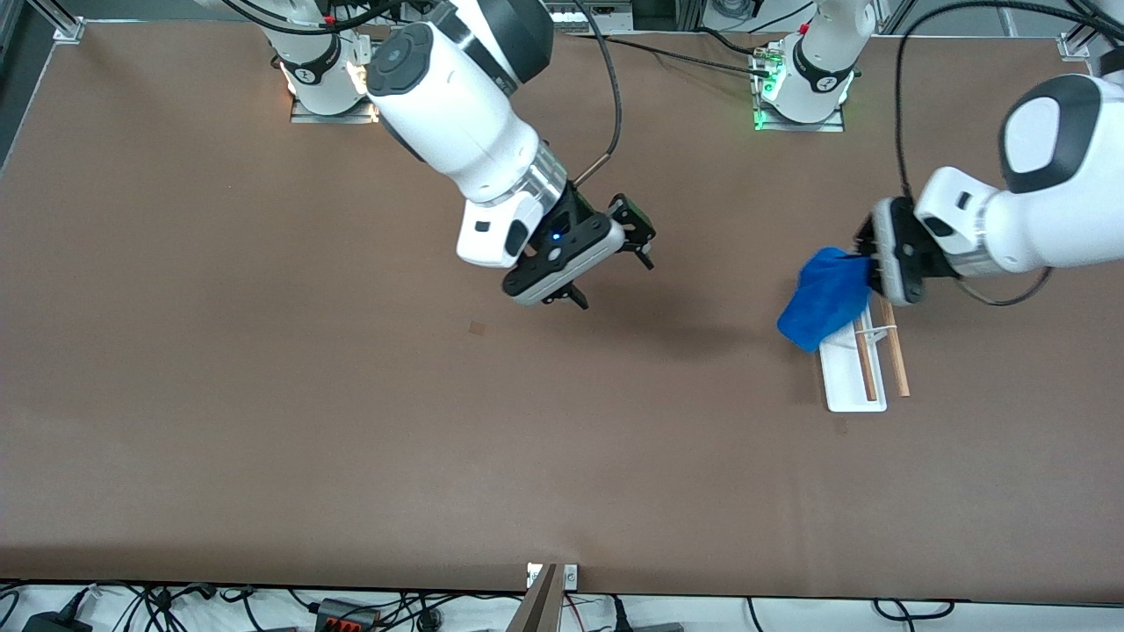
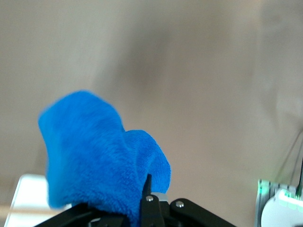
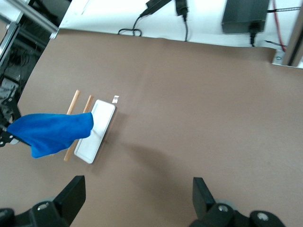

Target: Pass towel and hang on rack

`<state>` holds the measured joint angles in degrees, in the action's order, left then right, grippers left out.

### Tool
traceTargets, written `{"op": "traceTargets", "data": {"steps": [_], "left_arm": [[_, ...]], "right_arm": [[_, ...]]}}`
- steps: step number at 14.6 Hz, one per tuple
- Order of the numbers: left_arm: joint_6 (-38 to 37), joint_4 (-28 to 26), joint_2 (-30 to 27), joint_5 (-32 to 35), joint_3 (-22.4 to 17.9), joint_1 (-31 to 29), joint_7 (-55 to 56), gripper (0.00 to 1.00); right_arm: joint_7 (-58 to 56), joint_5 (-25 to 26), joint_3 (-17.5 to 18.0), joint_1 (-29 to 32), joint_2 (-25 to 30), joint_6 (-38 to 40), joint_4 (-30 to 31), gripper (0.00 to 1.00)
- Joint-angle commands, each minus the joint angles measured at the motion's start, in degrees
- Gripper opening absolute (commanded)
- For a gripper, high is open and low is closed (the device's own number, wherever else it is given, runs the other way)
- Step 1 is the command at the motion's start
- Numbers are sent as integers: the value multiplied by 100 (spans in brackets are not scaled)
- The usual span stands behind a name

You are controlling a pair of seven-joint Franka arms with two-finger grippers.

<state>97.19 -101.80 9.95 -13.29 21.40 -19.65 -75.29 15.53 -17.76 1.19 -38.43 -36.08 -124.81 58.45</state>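
Towel (image 1: 824, 298) is bunched and hanging from the left gripper (image 1: 868, 254), which pinches one edge; it sits in the air over the base-side end of the rack (image 1: 856, 364), not yet draped. Rack's two wooden rods (image 1: 896, 355) run parallel above the white tray. Right gripper (image 1: 615, 254) moves over mid-table, fingers spread, empty, drawing away. To do this well, I'd carry the cloth across both rods so the free part falls past them (it's bunched, so it may land in a lump), then release low.
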Motion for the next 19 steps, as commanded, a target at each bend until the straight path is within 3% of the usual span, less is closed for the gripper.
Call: {"op": "traceTargets", "data": {"steps": [1,4,6,10,15,19], "left_arm": [[19,72,112,606,48,-214,538,1],[54,81,165,1467,118,-144,1655,1],[116,90,375,1601,136,-65,1798,1],[90,274,394,1575,163,137,2088,1],[169,239,727,1601,92,-293,1720,1],[563,204,982,1944,83,-477,1605,1]], "right_arm": [[258,70,-336,178,119,614,26,100],[196,614,-917,204,180,1457,96,100],[126,765,-1216,362,180,1888,105,100],[-313,1081,-1445,793,189,2470,96,100],[-392,1126,-1946,1013,373,2716,96,100],[-613,1100,-2008,1303,514,3234,96,100]]}}
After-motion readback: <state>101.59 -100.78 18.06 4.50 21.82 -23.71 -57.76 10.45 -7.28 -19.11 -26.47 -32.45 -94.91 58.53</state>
